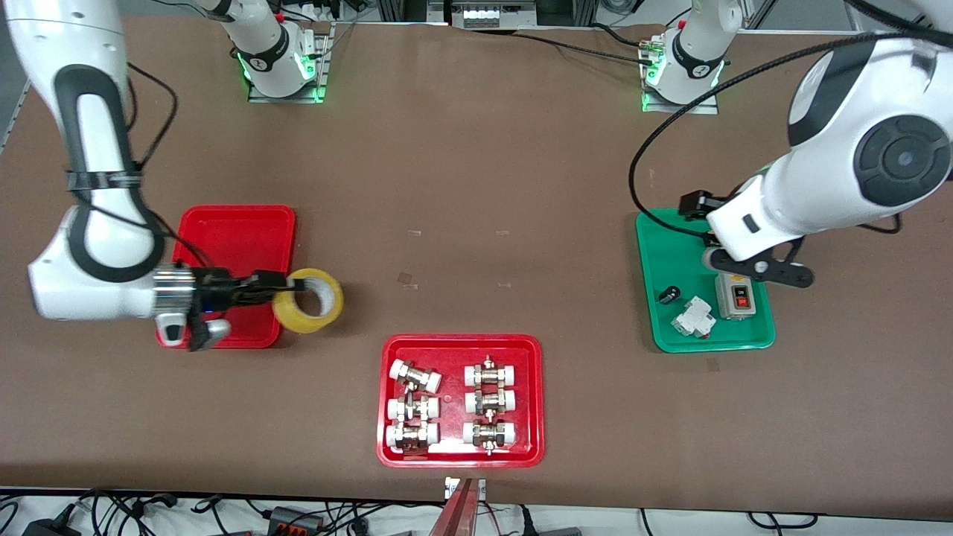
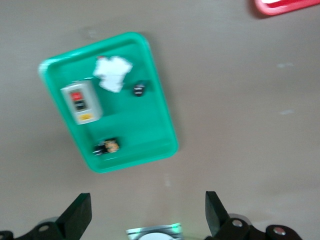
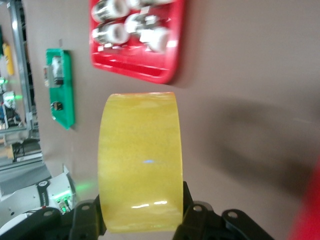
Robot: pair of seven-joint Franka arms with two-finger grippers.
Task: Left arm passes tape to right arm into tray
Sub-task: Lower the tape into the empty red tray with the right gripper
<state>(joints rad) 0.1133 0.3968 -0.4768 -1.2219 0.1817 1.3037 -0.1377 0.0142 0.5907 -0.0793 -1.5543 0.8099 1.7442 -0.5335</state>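
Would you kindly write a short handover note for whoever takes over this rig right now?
Right gripper: shut on the tape, fingers gripping the ring's wall, held up beside the plain red tray, at the edge of that tray toward the left arm's end of the table.
Left gripper: open and empty, over the green tray; that arm is moving.
Done: the right arm has the tape, so the pass looks complete.
Left: carry the tape over the plain red tray, set it down inside, release. The tray with the metal fittings is not the target.
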